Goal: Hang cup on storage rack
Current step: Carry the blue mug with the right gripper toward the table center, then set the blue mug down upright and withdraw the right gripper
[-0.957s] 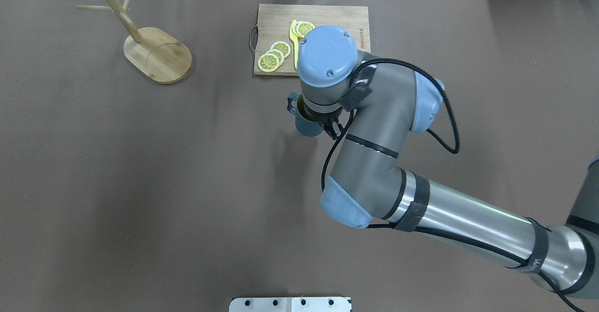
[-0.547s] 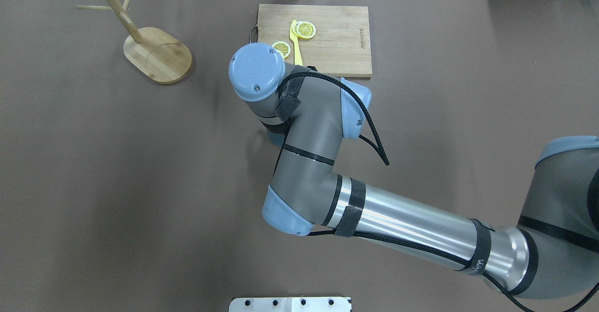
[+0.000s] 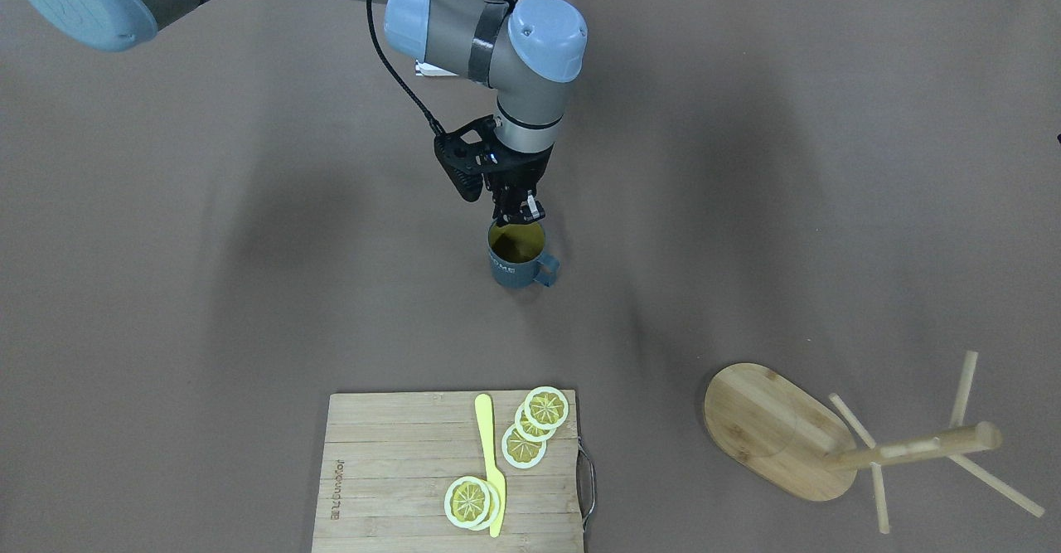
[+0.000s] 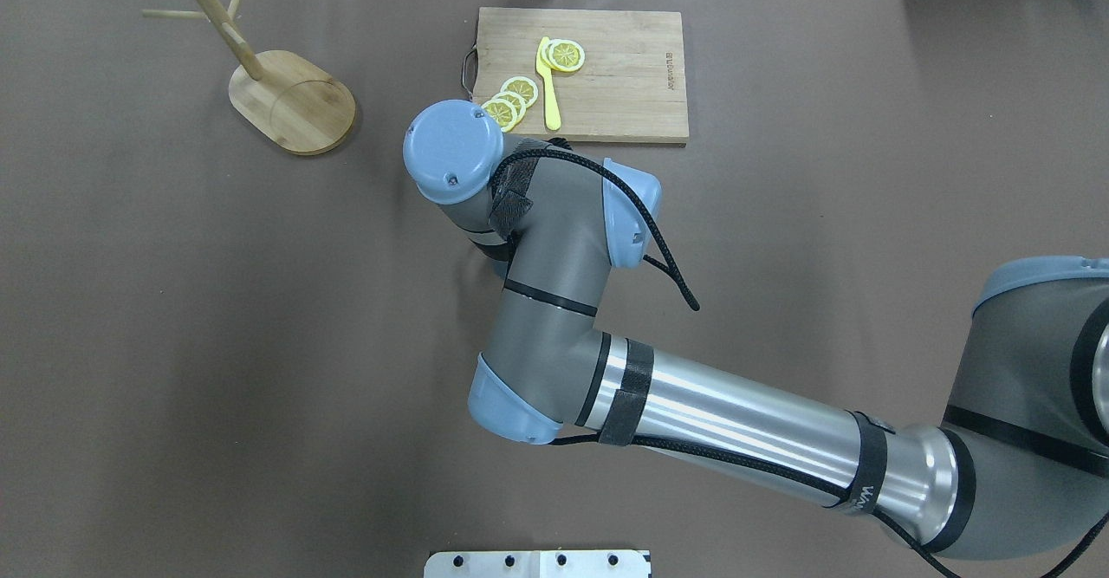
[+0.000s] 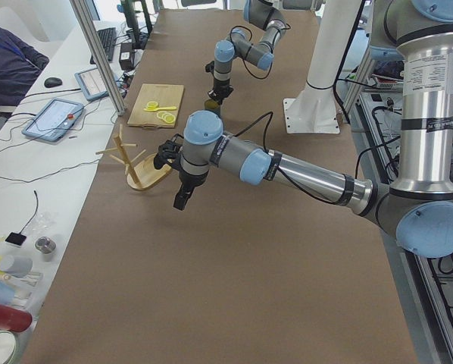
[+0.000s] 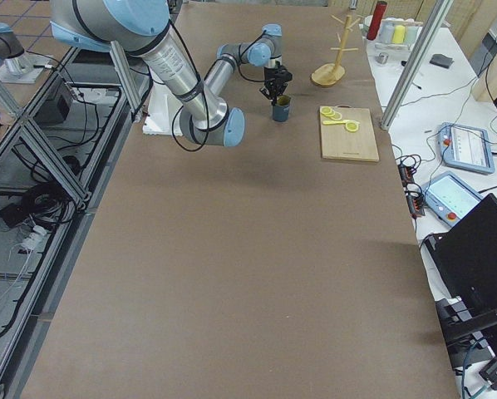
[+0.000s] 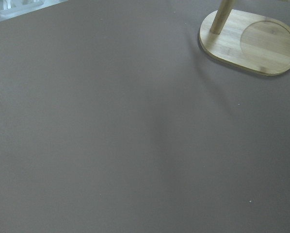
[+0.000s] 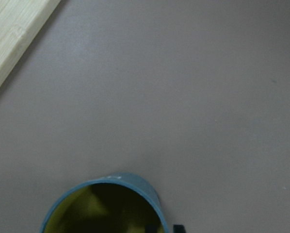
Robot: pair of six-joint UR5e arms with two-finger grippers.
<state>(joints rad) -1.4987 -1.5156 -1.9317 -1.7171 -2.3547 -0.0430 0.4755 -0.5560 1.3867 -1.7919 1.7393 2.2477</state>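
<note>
**Progress.** Pickup appeared done and hanging not yet done. The cup [image 3: 515,269] was upright near mid-table, well apart from the rack [image 3: 775,429]. Whether it stood on the table [image 3: 249,288] or hung just above could not be told. Every peg of the rack was bare. Judged left to do: carry across, tip, thread handle onto a peg, let go.

**Right gripper** [image 3: 515,211]. Straight above the cup, with its fingers clamped over the rim wall on the side opposite the handle.

**Left gripper** [image 5: 179,201]. Hovered high above the table, away from the rack base. Finger state could not be told.

**Containers.**
- Cup: yellow-green inside, nothing seen in it; the bottom was partly shadowed.
- Board [image 3: 390,453]: not a container, but bore lemon slices [image 3: 547,408] and a yellow knife [image 3: 489,445].
</note>
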